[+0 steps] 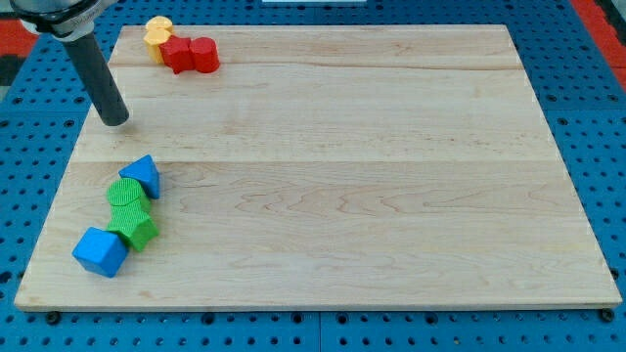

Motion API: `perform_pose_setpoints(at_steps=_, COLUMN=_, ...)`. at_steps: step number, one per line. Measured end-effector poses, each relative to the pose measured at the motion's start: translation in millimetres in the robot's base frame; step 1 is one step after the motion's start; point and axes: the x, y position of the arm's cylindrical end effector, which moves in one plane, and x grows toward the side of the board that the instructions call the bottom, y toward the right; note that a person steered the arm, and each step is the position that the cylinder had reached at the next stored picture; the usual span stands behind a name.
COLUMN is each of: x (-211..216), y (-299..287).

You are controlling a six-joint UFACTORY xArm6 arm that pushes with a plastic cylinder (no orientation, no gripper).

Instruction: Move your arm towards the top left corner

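My tip point(115, 120) rests on the wooden board point(342, 166) near its left edge, below and left of the top left cluster. That cluster holds a yellow block point(157, 34) touching a red block point(191, 55) at the view's top left. Below my tip, at the view's lower left, a blue triangular block point(142, 175) sits above a green round block point(124, 194), a green block point(136, 228) and a blue cube-like block point(99, 251). My tip touches no block.
The board lies on a blue perforated table point(587, 117). The arm's dark rod point(93, 68) rises from my tip toward the view's top left corner.
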Motion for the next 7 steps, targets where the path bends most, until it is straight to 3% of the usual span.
perform_pose_setpoints(at_steps=2, x=-28.7, y=-50.3)
perform_pose_setpoints(at_steps=6, x=-69.0, y=-55.4)
perform_pose_setpoints(at_steps=7, x=-107.6, y=-44.2)
